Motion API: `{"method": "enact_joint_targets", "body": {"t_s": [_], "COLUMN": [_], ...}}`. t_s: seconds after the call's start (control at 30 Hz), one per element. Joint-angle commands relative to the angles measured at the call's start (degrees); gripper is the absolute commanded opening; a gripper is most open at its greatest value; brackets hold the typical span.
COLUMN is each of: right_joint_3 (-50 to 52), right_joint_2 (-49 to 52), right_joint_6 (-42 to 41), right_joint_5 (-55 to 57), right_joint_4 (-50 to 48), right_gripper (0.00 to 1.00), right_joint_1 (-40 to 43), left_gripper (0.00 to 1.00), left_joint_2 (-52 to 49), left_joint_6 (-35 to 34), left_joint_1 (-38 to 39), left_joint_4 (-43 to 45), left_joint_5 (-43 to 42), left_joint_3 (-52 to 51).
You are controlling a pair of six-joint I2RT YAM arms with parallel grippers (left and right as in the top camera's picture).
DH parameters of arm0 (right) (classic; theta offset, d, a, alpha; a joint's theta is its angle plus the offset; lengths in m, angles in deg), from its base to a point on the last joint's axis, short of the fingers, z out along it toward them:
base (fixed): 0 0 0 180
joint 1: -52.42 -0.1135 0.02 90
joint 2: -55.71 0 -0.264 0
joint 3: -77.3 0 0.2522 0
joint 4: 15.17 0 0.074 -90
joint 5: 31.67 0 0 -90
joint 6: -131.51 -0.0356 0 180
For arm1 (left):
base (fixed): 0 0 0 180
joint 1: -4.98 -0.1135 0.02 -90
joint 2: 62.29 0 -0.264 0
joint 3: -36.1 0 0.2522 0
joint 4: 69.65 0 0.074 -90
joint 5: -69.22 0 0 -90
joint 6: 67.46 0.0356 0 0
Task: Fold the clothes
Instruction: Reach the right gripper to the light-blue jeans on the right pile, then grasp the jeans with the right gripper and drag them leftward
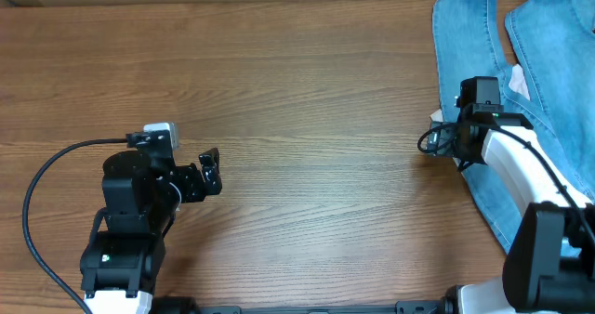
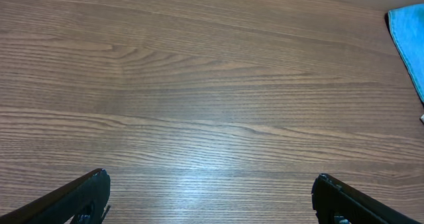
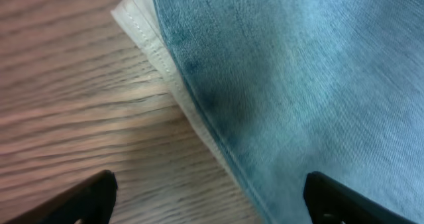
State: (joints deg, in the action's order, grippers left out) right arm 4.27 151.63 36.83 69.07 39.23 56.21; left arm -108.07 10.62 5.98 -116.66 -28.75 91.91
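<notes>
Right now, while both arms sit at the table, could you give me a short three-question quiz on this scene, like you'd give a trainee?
1. True or false: the left gripper is shut on the jeans.
2. Where on the table do the jeans lie? A) at the right side B) in the centre C) under the left gripper
3. Fill in: the right gripper, over the jeans' edge, is ___.
Key: 1 false, it is open over bare table; 2 A; 3 open.
</notes>
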Motion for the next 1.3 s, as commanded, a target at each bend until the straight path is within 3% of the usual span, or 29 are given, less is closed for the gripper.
{"method": "enact_joint_targets", "body": {"t_s": [0.0, 0.2, 0.4, 1.17, 1.27], "right_joint_3": [-1.16, -0.81, -0.81, -0.79, -0.81], "right_joint_2": [1.95, 4.44, 6.1, 7.45, 7.52], "right_joint_6": [0.15, 0.02, -0.24, -1.29, -1.29], "right_joint_5": [1.88, 2.8, 4.28, 6.6, 6.62], "right_joint_4": [-2.05, -4.66, -7.28, -10.49, -10.8], "right_gripper": [0.85, 0.82, 0.62, 0.6, 0.53], "right_joint_1": [0.48, 0.48, 0.48, 0.48, 0.48], "left_gripper": [1.0, 1.0, 1.0, 1.0, 1.0], "left_joint_2": [0.04, 0.04, 0.04, 0.04, 0.04], "left_joint_6": [-0.57, -0.57, -0.57, -0.57, -0.57], "left_joint_1": [-0.26, -0.26, -0.26, -0.26, -0.26], "left_joint_4": [0.07, 0.07, 0.07, 0.09, 0.07], "left_joint_5": [-0.9, -0.9, -0.92, -0.92, -0.92], "left_joint_3": [1.42, 1.42, 1.42, 1.42, 1.42]}}
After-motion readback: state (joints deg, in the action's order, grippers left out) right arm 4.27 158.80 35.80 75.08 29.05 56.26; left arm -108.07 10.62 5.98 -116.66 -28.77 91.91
